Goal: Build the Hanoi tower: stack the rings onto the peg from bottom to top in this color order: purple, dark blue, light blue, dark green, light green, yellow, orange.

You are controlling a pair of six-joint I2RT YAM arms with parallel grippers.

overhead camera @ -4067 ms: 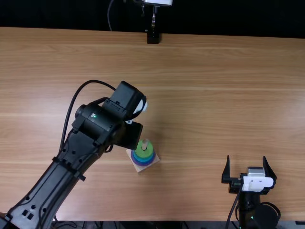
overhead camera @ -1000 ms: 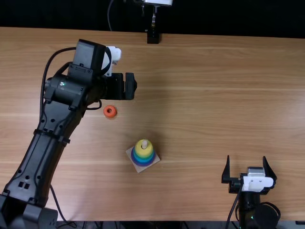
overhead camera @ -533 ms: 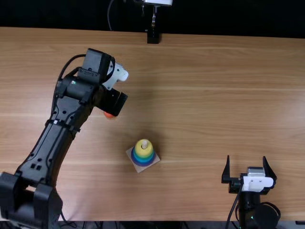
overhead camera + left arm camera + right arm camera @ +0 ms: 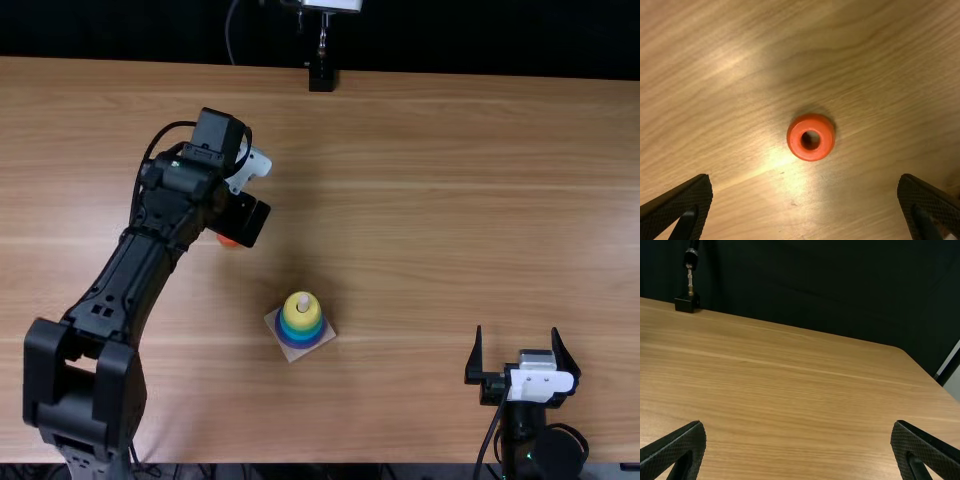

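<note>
On grained wood (image 4: pixel 730 105), smooth orange ring (image 4: pixel 797 139)

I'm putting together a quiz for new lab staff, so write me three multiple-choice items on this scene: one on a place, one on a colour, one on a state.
1. Where is the orange ring?
A) Around the peg
B) On the table, near the left end effector
C) At the table's far edge

2. What colour is the topmost ring on the peg?
A) Yellow
B) Purple
C) Dark blue

3. How does the right end effector stand?
A) Shut, empty
B) Shut on a ring
C) Open, empty

Key:
1: B, since the left wrist view shows it lying flat on the wood, ahead of that end effector's parted fingers.
2: A, since the yellow ring tops the stack.
3: C, since its fingers are wide apart with nothing between them.
</note>
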